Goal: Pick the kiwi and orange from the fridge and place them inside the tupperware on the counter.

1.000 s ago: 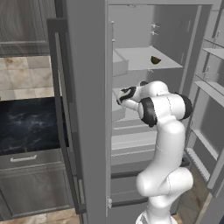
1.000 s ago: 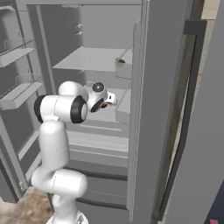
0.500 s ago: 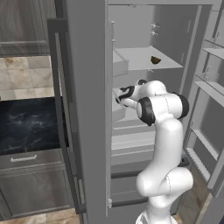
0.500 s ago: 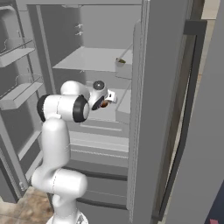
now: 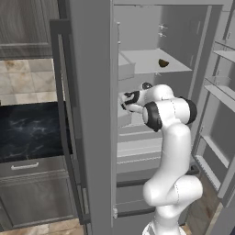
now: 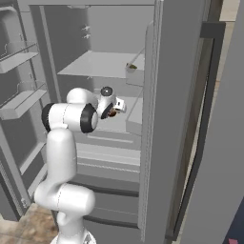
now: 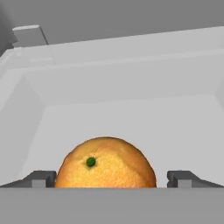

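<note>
Grey fridge [image 5: 92,114] stands wide open so the arm can reach in. Its gripper [image 7: 112,179] is spread wide, one fingertip each side of the orange [image 7: 106,162] in a pale bin, lined up to grab. Kiwi [image 5: 163,63] waits on the shelf above.

Beige tiled backsplash [image 5: 25,80], dark upper cabinet [image 5: 27,23]

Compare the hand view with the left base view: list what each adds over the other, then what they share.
Hand view: the small round bright orange ball lying in a pale grey bin, between the open end effector's fingertips. Left base view: the small dark brownish-green oval kiwi on an upper shelf, the black marbled stone counter, the white arm. Shared: the tall grey fridge's pale interior and the end effector.
</note>
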{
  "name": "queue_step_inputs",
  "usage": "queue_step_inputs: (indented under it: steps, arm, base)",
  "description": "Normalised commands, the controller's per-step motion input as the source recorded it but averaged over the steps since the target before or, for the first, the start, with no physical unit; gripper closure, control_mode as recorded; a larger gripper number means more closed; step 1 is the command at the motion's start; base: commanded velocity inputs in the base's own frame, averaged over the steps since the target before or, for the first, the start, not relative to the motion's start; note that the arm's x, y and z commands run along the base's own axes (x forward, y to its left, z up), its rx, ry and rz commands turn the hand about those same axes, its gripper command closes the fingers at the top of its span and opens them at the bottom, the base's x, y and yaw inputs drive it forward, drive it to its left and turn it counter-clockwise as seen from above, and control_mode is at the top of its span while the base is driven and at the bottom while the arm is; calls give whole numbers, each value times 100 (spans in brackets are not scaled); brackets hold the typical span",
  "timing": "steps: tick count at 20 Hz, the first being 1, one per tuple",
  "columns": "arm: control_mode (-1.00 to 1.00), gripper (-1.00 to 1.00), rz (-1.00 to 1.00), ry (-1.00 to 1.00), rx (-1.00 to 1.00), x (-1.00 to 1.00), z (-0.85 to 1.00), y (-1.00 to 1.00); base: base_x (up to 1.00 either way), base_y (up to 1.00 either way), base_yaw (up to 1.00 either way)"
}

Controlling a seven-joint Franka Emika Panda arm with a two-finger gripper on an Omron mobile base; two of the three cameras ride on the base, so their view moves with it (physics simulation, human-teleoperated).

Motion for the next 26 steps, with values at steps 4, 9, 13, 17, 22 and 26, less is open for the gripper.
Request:
queue_step_inputs:
  steps: [4,9,13,17,22,26]
  arm:
    - [-100,-100,0,5,0,0,-21,1]
    - [-100,-100,0,0,0,-1,-20,0]
    - [-100,-100,0,3,0,0,-21,0]
    - [-100,100,0,5,0,0,-21,3]
    - [-100,100,0,0,0,0,-20,0]
    - [-100,100,0,0,0,-15,-15,3]
  base:
    - [0,0,0]
    - [0,0,0]
    - [0,0,0]
    - [0,0,0]
    - [0,0,0]
    - [0,0,0]
